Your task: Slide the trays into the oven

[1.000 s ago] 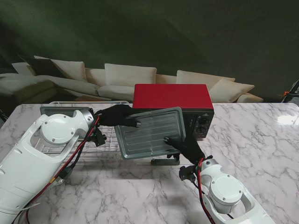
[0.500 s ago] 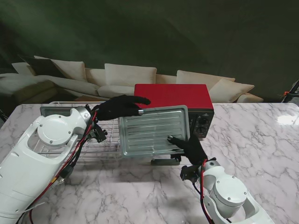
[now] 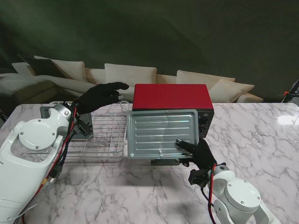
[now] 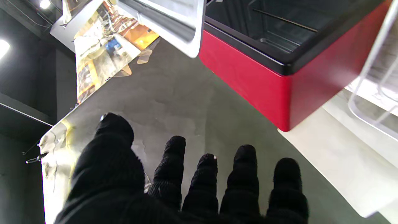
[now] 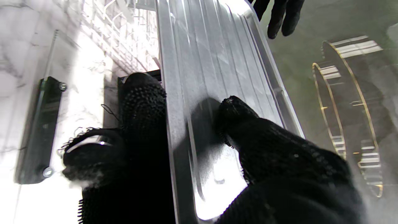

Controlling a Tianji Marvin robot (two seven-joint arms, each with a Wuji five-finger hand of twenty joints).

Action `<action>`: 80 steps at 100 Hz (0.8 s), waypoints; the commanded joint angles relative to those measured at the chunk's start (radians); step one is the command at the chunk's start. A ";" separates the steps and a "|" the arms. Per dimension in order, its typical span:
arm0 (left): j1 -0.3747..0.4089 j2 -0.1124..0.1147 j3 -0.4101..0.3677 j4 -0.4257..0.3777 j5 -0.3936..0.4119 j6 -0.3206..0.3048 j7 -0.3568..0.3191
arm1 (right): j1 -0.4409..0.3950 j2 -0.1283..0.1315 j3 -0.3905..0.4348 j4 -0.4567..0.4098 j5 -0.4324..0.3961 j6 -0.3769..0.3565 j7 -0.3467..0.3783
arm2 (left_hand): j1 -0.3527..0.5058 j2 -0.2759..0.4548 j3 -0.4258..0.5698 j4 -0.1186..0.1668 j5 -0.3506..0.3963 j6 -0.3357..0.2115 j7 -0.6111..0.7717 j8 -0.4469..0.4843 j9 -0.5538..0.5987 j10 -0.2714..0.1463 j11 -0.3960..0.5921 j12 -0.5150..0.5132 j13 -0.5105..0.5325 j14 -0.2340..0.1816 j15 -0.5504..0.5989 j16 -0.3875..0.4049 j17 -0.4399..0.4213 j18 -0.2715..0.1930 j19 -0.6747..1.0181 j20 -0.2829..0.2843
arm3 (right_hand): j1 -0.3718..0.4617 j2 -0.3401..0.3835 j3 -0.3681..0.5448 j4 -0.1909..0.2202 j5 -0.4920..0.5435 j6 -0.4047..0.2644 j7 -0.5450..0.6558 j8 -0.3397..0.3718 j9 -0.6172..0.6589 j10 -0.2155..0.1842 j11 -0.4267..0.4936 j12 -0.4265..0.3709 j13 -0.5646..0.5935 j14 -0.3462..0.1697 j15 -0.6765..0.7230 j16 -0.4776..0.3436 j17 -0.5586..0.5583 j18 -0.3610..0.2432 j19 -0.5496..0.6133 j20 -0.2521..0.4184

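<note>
**Right hand carries the tray alone at the oven mouth**

Your right hand (image 3: 198, 153) grips the near right corner of the ribbed metal tray (image 3: 161, 133): in the right wrist view the thumb (image 5: 236, 115) presses on the ribbed top face and the other fingers (image 5: 143, 102) wrap under the rim. The tray sits level in front of the red oven (image 3: 172, 96), its far edge right at the oven's front; from the stand view you cannot tell whether that edge has entered the cavity.

Your left hand (image 3: 100, 95) is released, fingers spread and holding nothing, raised just left of the oven's top corner. The wire rack (image 3: 100, 135) lies on the marble table (image 3: 261, 135) to the left of the oven, apart from the tray.

To do this step well, I judge you should keep the tray flat and square to the oven, since a one-corner grip will let the far left corner dip or swing. Line both side rims with the oven's inner rails, visible in the left wrist view (image 4: 279, 21), then push straight and slowly. Bring the free hand to the tray's left rim if it starts to twist.
</note>
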 commanded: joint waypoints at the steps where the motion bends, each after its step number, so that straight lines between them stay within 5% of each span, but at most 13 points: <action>1: 0.019 0.007 -0.016 0.019 0.002 -0.001 -0.004 | -0.015 0.001 0.006 -0.002 -0.005 0.013 0.004 | -0.026 0.035 -0.023 -0.019 -0.016 0.002 -0.004 0.002 0.019 -0.011 0.018 0.012 0.007 -0.024 -0.005 0.010 0.006 -0.016 -0.035 0.027 | 0.071 0.061 0.118 0.026 0.047 -0.108 0.077 0.057 0.011 -0.004 0.048 0.002 0.055 -0.042 0.052 0.022 0.043 -0.009 0.040 0.012; 44: 0.050 0.012 -0.074 0.052 0.065 0.006 0.002 | -0.006 -0.030 0.046 0.011 0.126 0.226 -0.048 | -0.015 0.076 -0.024 -0.021 -0.026 0.008 -0.008 0.008 -0.017 -0.008 0.005 0.018 -0.006 -0.028 -0.007 0.020 0.005 -0.025 -0.044 0.072 | 0.074 0.073 0.107 0.027 0.035 -0.102 0.081 0.057 -0.001 0.002 0.064 0.006 0.055 -0.041 0.068 0.021 0.048 -0.020 0.052 0.014; 80: 0.044 0.012 -0.062 0.076 0.072 0.005 0.000 | 0.081 -0.062 0.022 0.110 0.175 0.359 -0.104 | -0.021 0.084 -0.028 -0.023 -0.022 0.006 -0.006 0.011 0.004 -0.011 0.013 0.023 -0.003 -0.026 -0.008 0.024 0.006 -0.023 -0.056 0.089 | 0.074 0.074 0.103 0.028 0.036 -0.106 0.083 0.055 0.000 0.000 0.068 0.005 0.055 -0.044 0.073 0.017 0.048 -0.022 0.056 0.012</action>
